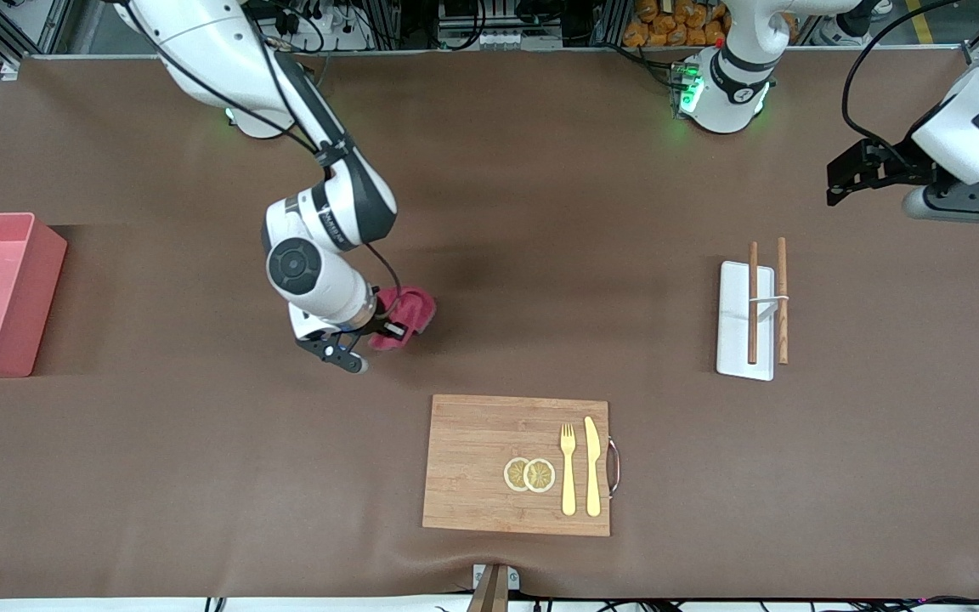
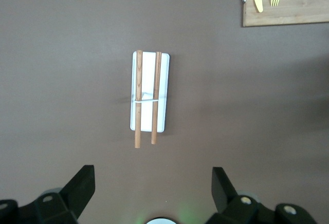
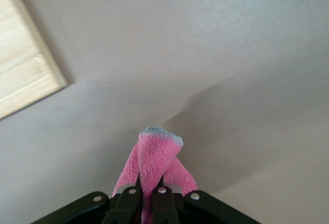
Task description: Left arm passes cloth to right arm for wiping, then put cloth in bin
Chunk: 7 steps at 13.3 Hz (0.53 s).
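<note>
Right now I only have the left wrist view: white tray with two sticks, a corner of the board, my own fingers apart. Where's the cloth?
Observer: The cloth is in the right gripper, fingers shut on it.
Operator: On the table or in the air?
Observer: The front view can't settle it; the cloth sits over bare mat, farther from the front camera than the cutting board.
Operator: And the bin?
Observer: The bin stands at the right arm's end of the table, nothing visible inside.
Operator: My arm?
Observer: The left gripper waits, open, above the left arm's end of the table.
</note>
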Motion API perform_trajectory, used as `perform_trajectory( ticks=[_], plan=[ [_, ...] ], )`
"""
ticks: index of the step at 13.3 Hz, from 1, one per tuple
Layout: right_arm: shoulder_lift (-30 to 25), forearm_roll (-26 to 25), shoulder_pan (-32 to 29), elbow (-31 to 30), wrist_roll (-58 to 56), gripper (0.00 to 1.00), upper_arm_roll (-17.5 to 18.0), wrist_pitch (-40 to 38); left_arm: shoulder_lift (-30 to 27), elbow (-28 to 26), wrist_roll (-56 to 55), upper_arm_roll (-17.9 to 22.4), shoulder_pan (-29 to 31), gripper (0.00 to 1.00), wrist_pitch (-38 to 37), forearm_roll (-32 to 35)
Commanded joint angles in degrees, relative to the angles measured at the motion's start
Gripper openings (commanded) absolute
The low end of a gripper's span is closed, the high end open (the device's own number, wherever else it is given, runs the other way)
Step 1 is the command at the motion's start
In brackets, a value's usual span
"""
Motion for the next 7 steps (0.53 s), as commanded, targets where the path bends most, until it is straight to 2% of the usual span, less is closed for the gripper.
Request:
perform_trajectory(
  ticks=[1,4,7],
  plan=[
    [-3.72,0.45,-2.47,2.66,-1.26,0.00,-1.34,-7.03,0.53,1.32,-0.28,0.04,0.84,1.00,-0.51,-0.56],
    [-5.84,0.36,-11.06,6.36,-15.54,0.00,-1.78,-15.92,1.42,1.95,-1.07,-0.05,0.48,1.00,0.36,-0.47],
    [-5.84,-0.87,-21.17,6.20,-36.10,0.00,-2.22,-15.94,1.68,2.21,-1.08,-0.05,0.75,1.00,0.46,-0.47]
  ],
)
